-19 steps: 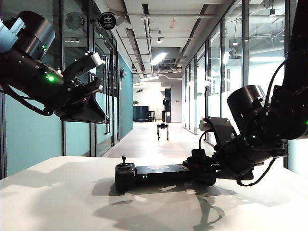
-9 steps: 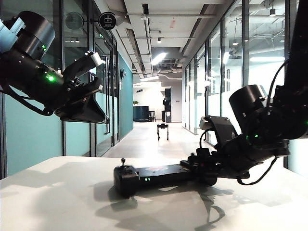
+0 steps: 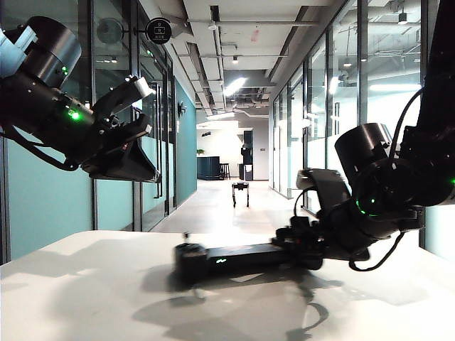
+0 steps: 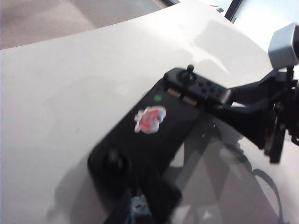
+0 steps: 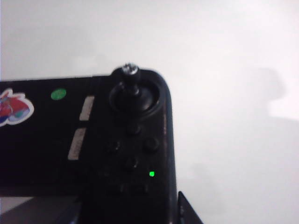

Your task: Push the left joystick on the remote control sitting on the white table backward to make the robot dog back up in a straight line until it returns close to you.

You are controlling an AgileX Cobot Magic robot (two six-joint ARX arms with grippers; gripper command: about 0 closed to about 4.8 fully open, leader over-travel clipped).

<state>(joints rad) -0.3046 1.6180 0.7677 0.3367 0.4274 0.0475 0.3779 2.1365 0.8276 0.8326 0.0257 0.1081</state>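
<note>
The remote [image 3: 242, 256] lies on the white table [image 3: 85, 291], near the middle; its left end looks blurry in the outside view; the left stick [image 3: 186, 235] stands on that end, small and hard to see; the left wrist view shows that stick [image 4: 114, 161] as a dark blur too, on the end far from the right claw.

The right claw [image 3: 288, 245] is low on the table at the right end of the remote; in the left wrist view the right claw [image 4: 226, 100] looks clamped on that end, one black finger [image 4: 247, 91] along the edge by the small buttons; the right wrist view looks down on that same end of the remote [image 5: 46, 154], with the right stick [image 5: 129, 74] standing up, a green dot [image 5: 58, 94], a green light [image 5: 151, 174] and a bit of the pink sticker [image 5: 14, 108].

The left claw [image 3: 146, 108] hangs high over the left side of the table, well away from the remote; its fingers are shut and nothing is in them.

The dog [image 3: 240, 192] stands far down the hall, small and dark, in line with the middle of the table.
</note>
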